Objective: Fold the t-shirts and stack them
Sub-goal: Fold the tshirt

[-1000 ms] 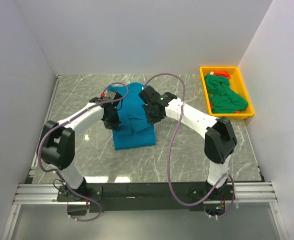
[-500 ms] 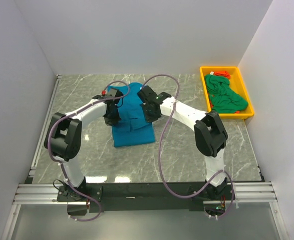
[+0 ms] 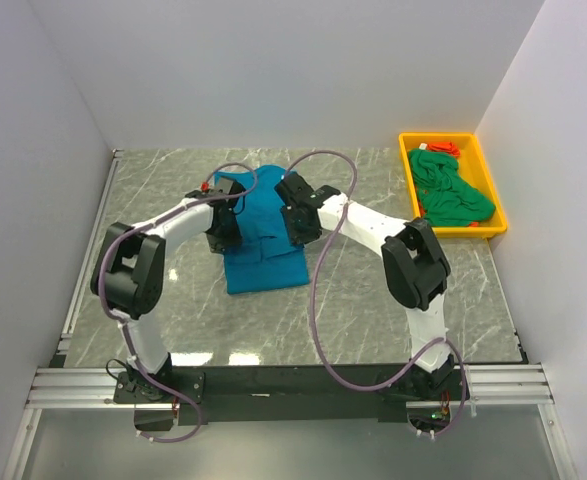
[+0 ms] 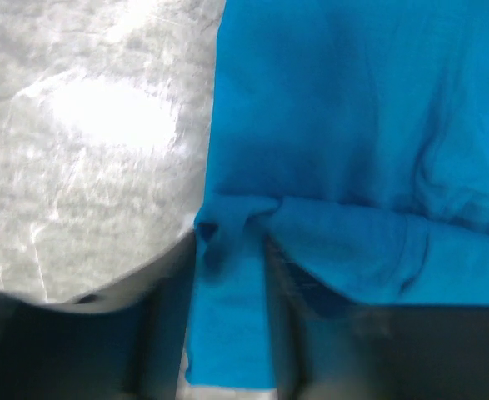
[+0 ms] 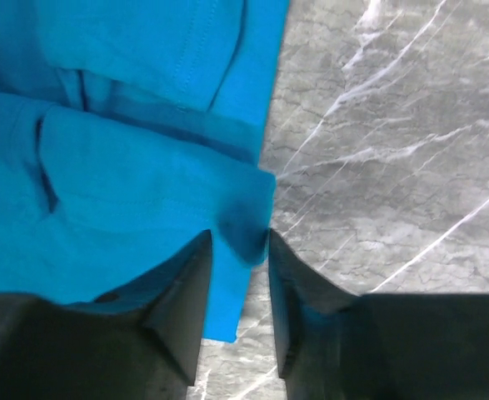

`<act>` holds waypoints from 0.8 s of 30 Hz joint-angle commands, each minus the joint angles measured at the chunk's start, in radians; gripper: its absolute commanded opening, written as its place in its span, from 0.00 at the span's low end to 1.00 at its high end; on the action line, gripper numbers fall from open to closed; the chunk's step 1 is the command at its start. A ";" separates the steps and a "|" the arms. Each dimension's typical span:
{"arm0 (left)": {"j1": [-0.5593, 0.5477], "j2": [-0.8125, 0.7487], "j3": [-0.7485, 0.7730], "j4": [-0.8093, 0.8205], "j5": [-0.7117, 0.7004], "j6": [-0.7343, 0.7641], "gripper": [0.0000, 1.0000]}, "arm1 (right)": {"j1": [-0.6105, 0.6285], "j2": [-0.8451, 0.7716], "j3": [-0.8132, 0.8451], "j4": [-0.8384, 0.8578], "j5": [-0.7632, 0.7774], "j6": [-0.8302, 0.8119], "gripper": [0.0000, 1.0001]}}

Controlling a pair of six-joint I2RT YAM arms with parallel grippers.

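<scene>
The teal-blue t-shirt (image 3: 264, 256) lies partly folded on the marble table, between my two arms. My left gripper (image 3: 223, 228) is down on its left edge. In the left wrist view its jaws (image 4: 227, 254) stand apart, and a strip of the teal cloth (image 4: 352, 125) runs loosely between them. My right gripper (image 3: 299, 222) is on the shirt's right edge. Its jaws (image 5: 239, 240) are also apart, around a corner of the cloth (image 5: 127, 167). A bright green t-shirt (image 3: 451, 195) and a small red-orange piece (image 3: 445, 149) lie in the bin.
The yellow plastic bin (image 3: 409, 180) stands at the back right, near the right wall. White walls close in the table on the left, back and right. Purple cables loop over both arms.
Both grippers were shut on the teal shirt's edges; their jaws have now come apart. The arms have drawn the folded edges slightly toward the back and lower onto the shirt.
</scene>
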 commanded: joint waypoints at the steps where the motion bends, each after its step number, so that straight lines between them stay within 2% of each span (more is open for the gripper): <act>1: 0.004 -0.121 0.022 -0.022 -0.009 -0.022 0.46 | -0.002 -0.100 -0.008 0.042 0.013 -0.019 0.41; 3: 0.004 -0.192 -0.006 -0.020 0.002 -0.039 0.61 | 0.010 -0.143 -0.042 0.064 0.012 -0.024 0.43; 7: 0.000 -0.316 -0.087 0.001 0.055 -0.082 0.66 | 0.028 -0.217 -0.123 0.137 -0.025 -0.013 0.41; 8: -0.005 -0.359 -0.130 0.019 0.072 -0.091 0.66 | 0.031 -0.235 -0.137 0.168 -0.037 -0.013 0.37; 11: -0.026 -0.422 -0.231 0.097 0.146 -0.125 0.56 | 0.045 -0.245 -0.185 0.214 -0.106 0.006 0.27; 12: -0.037 -0.431 -0.259 0.122 0.161 -0.129 0.47 | 0.050 -0.242 -0.191 0.223 -0.120 0.016 0.25; 13: -0.061 -0.436 -0.283 0.150 0.174 -0.137 0.43 | 0.054 -0.236 -0.196 0.234 -0.152 0.025 0.23; 14: -0.074 -0.438 -0.323 0.188 0.180 -0.152 0.35 | 0.061 -0.222 -0.202 0.251 -0.158 0.040 0.23; 18: -0.117 -0.398 -0.367 0.254 0.197 -0.166 0.16 | 0.085 -0.177 -0.205 0.295 -0.172 0.071 0.20; 24: -0.151 -0.346 -0.373 0.294 0.140 -0.165 0.15 | 0.090 -0.104 -0.197 0.361 -0.212 0.106 0.19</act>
